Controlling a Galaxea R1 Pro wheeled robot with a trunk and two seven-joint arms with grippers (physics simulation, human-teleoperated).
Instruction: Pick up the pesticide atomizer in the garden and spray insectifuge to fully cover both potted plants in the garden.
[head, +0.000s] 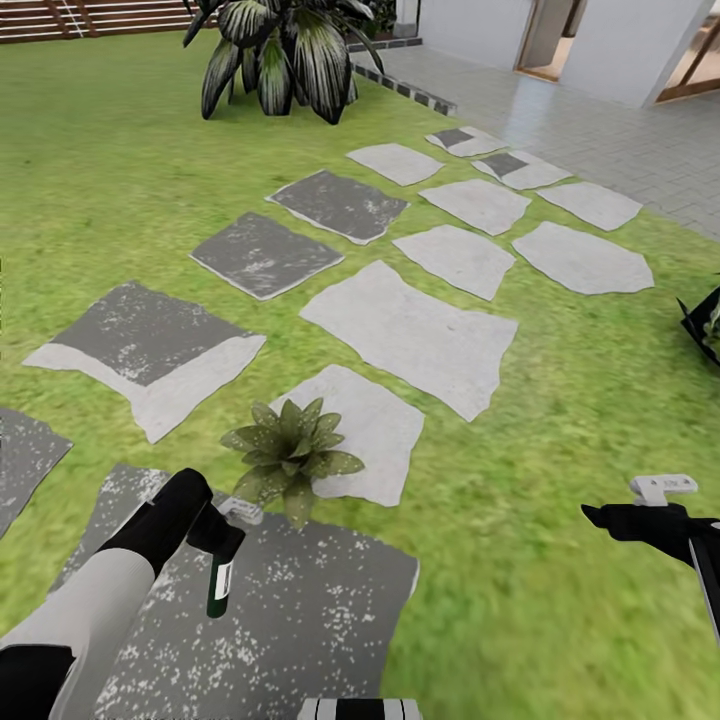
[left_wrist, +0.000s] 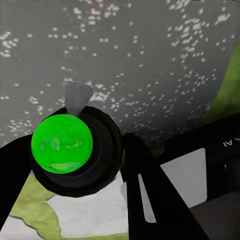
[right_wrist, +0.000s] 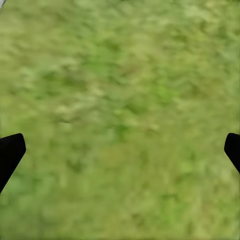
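Note:
My left gripper (head: 213, 528) is shut on the pesticide atomizer (head: 220, 578), a slim dark bottle with a white label that hangs bottom-down over a dark speckled stepping stone (head: 300, 600). Its grey nozzle (head: 241, 511) points away from a potted plant (head: 290, 455), a low green rosette just beyond it at the edge of a pale stone. The left wrist view looks at the atomizer's bright green top (left_wrist: 61, 143) between dark fingers (left_wrist: 145, 185). My right gripper (head: 600, 518) is open over the lawn at the right, its fingertips (right_wrist: 10, 152) wide apart above the grass.
Grey stepping stones (head: 415, 335) run across the garden lawn toward a paved terrace (head: 620, 130) at the back right. A large palm (head: 285, 50) stands at the back. Dark pointed leaves of another plant (head: 705, 325) show at the right edge. A wooden fence (head: 90, 15) lies far left.

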